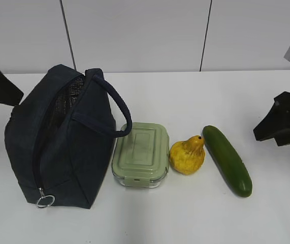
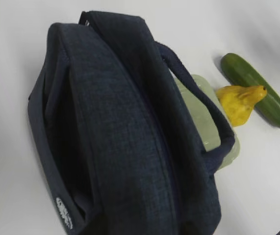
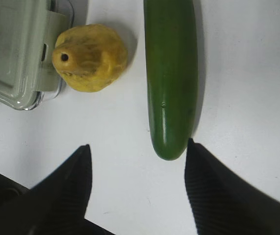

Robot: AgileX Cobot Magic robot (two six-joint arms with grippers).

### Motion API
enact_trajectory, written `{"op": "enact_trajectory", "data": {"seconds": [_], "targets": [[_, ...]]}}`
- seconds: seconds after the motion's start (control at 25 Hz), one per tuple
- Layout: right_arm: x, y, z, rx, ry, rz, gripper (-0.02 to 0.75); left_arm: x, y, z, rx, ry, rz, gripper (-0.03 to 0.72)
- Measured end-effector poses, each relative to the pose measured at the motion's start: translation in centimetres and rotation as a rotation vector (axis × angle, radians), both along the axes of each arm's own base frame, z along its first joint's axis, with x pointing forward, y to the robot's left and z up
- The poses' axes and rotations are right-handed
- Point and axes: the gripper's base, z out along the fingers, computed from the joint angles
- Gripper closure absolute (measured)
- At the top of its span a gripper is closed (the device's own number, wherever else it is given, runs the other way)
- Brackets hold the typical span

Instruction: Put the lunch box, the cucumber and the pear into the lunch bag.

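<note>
The navy lunch bag (image 1: pixel 66 145) stands at the left, its top gaping enough to show dark lining, its ring pull (image 1: pixel 45 202) low at the front. It fills the left wrist view (image 2: pixel 125 132). To its right in a row lie the sage-lidded lunch box (image 1: pixel 140 152), the yellow pear (image 1: pixel 187 155) and the dark green cucumber (image 1: pixel 227 160). My right gripper (image 3: pixel 137 152) is open and empty above the table, off to the right of the cucumber. My left gripper (image 1: pixel 5 86) hovers left of the bag; its jaws are hidden.
The objects rest on a white table (image 1: pixel 195 96), with a white panelled wall behind. The bag's strap handle (image 1: pixel 119 109) arches over the lunch box's left edge. The pear (image 3: pixel 90 58) touches the lunch box (image 3: pixel 17 49).
</note>
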Motion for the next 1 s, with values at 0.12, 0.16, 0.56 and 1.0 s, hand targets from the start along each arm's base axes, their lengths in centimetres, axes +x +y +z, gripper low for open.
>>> {"op": "enact_trajectory", "data": {"seconds": [0.12,0.16,0.56,1.0], "targets": [[0.2,0.1,-0.4,0.005,0.006,0.014,0.269,0.0,0.2,-0.1,0.029,-0.002,0.000,0.400],[0.3,0.1,-0.6,0.009,0.008,0.015,0.267,0.0,0.2,-0.2,0.029,0.001,0.002,0.400],[1.2,0.2,-2.0,-0.019,-0.003,0.021,0.262,0.4,0.3,-0.5,0.039,0.007,0.012,0.400],[1.2,5.6,-4.0,-0.315,0.000,0.187,0.262,0.5,0.3,-0.5,0.039,-0.007,0.023,0.400]]}}
